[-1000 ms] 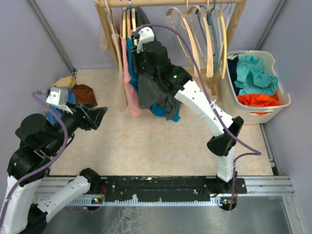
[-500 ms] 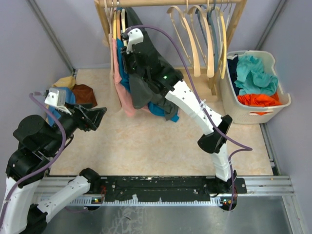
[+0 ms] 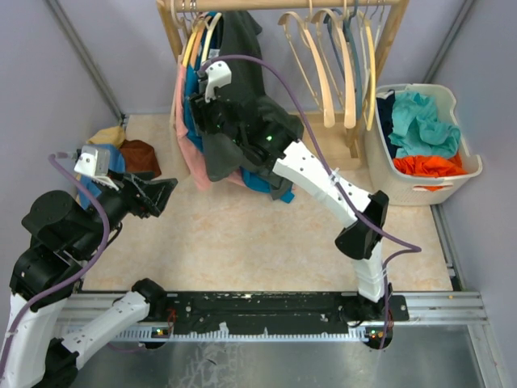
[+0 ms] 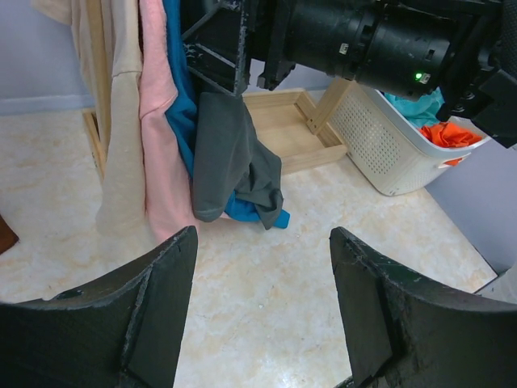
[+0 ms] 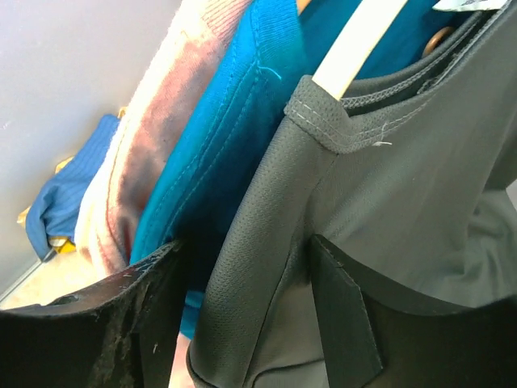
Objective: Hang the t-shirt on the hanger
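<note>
A small heap of clothes (image 3: 121, 149) is seen on the floor near the left gripper (image 4: 262, 242), behind its fingers (image 4: 153, 315). That gripper is held wide open and nothing is gripped in it; only bare floor shows in the gap. The t-shirt (image 4: 230, 153) is seen ahead of it and well apart, hung among other garments.

At the right gripper (image 5: 246, 246), a pink garment (image 5: 161, 137) is found just left of the left finger, and a teal-blue shirt (image 5: 234, 137) is pressed against it on the inner side. The jaws are spread a good way apart, and the gap is filled by the t-shirt's grey shoulder cloth. The cloth is not seen to be pinched. Directly above the gripper, the shirt's collar is looped over an arm of the hanger (image 5: 355, 36), which rises from the neck opening.

Well to the right of that gripper, empty hangers (image 3: 323, 65) are hung on the rail (image 3: 283, 4). Beyond them a white basket (image 3: 464, 174) is filled with teal and orange cloth.
</note>
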Robot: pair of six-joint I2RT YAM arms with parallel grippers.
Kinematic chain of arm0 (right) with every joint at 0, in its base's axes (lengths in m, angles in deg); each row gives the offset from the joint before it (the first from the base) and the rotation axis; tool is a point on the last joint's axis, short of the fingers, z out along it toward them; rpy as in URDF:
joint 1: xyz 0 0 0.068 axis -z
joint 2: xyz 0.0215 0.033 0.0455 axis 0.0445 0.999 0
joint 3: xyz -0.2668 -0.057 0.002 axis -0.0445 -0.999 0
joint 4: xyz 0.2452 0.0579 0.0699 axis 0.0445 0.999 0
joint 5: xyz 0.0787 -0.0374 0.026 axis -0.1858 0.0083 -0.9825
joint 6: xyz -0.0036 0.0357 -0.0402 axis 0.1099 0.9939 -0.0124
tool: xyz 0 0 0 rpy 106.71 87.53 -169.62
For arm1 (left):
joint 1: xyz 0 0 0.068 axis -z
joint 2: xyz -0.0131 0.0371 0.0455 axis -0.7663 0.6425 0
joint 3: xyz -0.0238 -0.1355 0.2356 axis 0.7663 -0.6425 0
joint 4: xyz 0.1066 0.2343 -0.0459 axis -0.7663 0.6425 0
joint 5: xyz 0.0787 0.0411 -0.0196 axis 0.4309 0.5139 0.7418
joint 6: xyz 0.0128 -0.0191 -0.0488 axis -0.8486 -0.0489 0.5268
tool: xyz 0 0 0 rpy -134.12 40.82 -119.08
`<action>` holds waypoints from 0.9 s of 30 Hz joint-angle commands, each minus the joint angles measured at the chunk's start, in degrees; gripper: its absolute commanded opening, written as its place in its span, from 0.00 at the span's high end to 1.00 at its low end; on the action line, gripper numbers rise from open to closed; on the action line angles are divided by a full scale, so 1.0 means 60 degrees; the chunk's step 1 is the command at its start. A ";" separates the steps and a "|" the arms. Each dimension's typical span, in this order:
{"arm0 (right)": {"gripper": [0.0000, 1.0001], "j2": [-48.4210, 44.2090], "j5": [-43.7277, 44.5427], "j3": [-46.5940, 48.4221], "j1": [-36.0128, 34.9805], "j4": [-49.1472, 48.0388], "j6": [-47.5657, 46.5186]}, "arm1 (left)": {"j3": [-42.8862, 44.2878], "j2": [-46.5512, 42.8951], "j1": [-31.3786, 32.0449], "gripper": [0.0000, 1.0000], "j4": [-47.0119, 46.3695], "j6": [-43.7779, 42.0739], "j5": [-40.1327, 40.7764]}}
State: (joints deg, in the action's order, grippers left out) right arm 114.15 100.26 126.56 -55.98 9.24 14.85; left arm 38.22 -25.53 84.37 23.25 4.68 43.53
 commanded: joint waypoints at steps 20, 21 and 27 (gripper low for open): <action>0.03 -0.4046 0.0861 -0.2796 -0.0119 0.0309 0.0020 | -0.0258 0.0288 0.0007 0.28 -0.0569 0.0192 -0.0032; 0.01 -0.4373 0.0901 -0.3157 -0.0126 0.0283 0.0089 | -0.0379 0.0273 0.0003 0.28 -0.0648 0.0202 -0.0008; 0.01 -0.6343 0.0965 -0.5584 -0.0120 0.0221 0.0587 | -0.1007 0.0304 0.0003 0.28 -0.1072 0.0350 0.0198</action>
State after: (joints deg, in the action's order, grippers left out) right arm 84.27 104.63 98.56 -56.07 12.12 15.92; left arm 34.26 -24.15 84.37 20.32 5.88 43.77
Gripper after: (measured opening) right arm 0.991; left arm 0.721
